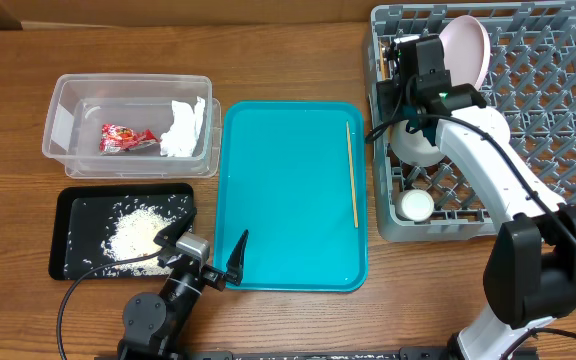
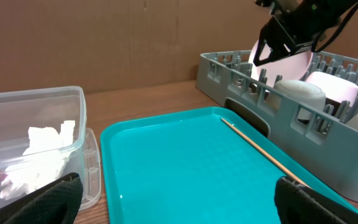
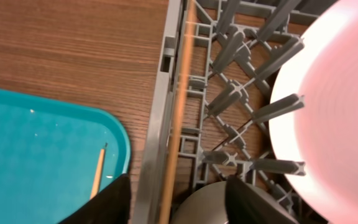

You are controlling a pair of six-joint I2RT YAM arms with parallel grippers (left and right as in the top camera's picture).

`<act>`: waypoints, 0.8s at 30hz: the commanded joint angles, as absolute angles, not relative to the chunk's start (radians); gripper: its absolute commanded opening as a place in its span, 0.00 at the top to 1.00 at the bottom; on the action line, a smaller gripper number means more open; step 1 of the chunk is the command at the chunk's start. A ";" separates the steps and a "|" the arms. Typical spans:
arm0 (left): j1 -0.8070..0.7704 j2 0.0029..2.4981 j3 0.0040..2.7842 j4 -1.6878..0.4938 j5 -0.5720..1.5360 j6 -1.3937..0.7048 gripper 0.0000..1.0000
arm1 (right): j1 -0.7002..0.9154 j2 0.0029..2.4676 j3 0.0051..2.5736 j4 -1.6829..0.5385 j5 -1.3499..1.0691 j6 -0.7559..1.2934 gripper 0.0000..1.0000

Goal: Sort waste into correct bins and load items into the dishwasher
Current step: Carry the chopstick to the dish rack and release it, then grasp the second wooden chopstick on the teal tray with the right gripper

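1. Chopstick on tray (image 1: 352, 175): a thin wooden stick lying lengthwise along the right edge of the teal tray (image 1: 288, 190), just beside the dish rack (image 1: 468, 228). Nothing touches it.
2. Second chopstick (image 3: 178, 112): seen in the right wrist view, as a blurred wooden streak between the fingers of the right gripper (image 3: 178, 186), over the rack's left wall. The fingers stand part-way apart with space on either side of the stick. Whether it is pinched anywhere cannot be told.
3. Left gripper (image 1: 211, 240): jaws spread wide and empty, at the near-left corner of the teal tray, beside the black tray (image 1: 63, 235) of rice (image 1: 138, 235).
4. Handling (judged): a chopstick is very light, stiff and narrow, with smooth sides. Lying flat on slick plastic, it is likely to roll or skid away from a closing finger. The best hold is probably across its middle, with the jaws square to its length, so that it hangs level. A hold near one end would let it swing.
5. Placement (judged): the rack's lattice openings look wider than the stick, so it may slip through or wedge between pegs. Laying it low along a row seems safer than dropping it.
6. Context: plate (image 1: 468, 45), bowl (image 1: 415, 148) and cup (image 1: 415, 205) sit in the rack. Red wrapper (image 1: 126, 138) and napkin (image 1: 183, 130) lie in the clear tub (image 1: 63, 110).
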State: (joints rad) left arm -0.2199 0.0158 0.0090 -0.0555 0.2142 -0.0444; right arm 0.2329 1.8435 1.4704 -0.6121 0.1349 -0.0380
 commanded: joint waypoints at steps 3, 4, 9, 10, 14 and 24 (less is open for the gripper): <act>-0.210 0.007 0.005 -0.055 0.229 -0.029 0.00 | 0.284 1.739 1.488 -0.713 0.073 0.054 0.42; -0.210 0.007 0.005 -0.054 0.229 -0.029 0.00 | 0.297 1.728 1.488 -0.747 0.028 0.070 0.42; -0.210 0.007 0.005 -0.055 0.229 -0.030 0.00 | 0.377 1.736 1.477 -0.882 -0.088 0.162 0.48; -0.210 0.007 0.005 -0.054 0.229 -0.030 0.00 | 0.400 1.745 1.467 -0.902 -0.088 0.178 0.49; -0.210 0.007 0.005 -0.055 0.229 -0.029 0.00 | 0.476 1.794 1.414 -0.915 0.002 0.246 0.50; -0.210 0.007 0.005 -0.055 0.229 -0.029 0.00 | 0.546 1.890 1.358 -0.838 0.187 0.356 0.49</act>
